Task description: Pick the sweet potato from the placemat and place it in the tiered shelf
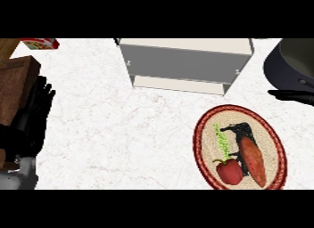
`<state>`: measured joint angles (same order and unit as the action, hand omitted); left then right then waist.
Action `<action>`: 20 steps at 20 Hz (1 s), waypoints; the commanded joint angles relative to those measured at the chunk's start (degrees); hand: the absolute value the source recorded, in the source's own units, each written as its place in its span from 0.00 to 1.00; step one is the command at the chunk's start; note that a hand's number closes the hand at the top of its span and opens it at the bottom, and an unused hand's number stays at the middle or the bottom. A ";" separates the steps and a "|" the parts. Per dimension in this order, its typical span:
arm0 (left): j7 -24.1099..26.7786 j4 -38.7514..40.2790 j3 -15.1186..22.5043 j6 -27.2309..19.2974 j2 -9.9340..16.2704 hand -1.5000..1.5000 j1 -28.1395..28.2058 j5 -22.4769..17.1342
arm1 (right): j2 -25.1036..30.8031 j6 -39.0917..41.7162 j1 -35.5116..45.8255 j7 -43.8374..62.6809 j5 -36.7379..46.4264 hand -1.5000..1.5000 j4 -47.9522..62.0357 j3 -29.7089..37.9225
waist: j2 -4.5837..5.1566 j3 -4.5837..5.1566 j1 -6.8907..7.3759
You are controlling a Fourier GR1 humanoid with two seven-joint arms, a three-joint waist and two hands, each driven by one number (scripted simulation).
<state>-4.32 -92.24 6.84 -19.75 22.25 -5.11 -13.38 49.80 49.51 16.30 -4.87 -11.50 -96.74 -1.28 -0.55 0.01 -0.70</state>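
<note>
We see our black left hand (33, 113) resting, fingers straight, far left of the oblong orange sweet potato (253, 161) on the oval woven placemat (275, 147); right hand partly seen at the right edge.

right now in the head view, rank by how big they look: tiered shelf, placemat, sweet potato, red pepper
1. tiered shelf, largest
2. placemat
3. sweet potato
4. red pepper, smallest

The shelf is cut off by the view's top edge, so more of it may be hidden.

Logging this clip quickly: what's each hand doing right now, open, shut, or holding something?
Left hand: open, fingers straight, holding nothing, resting at the view's left edge.
Right hand: only partly in view, at the right edge.
</note>
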 commanded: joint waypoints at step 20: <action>-4.31 -2.59 -1.05 0.60 -3.14 0.50 -1.13 4.83 | -5.90 -14.94 -12.83 8.87 50.07 0.00 -14.27 -15.04 | 0.53 -0.03 0.64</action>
<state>-6.26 -94.23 6.04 -18.67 19.80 -4.90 -10.20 45.48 36.35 4.80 4.57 32.81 -112.56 -15.78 -0.04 -0.02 0.06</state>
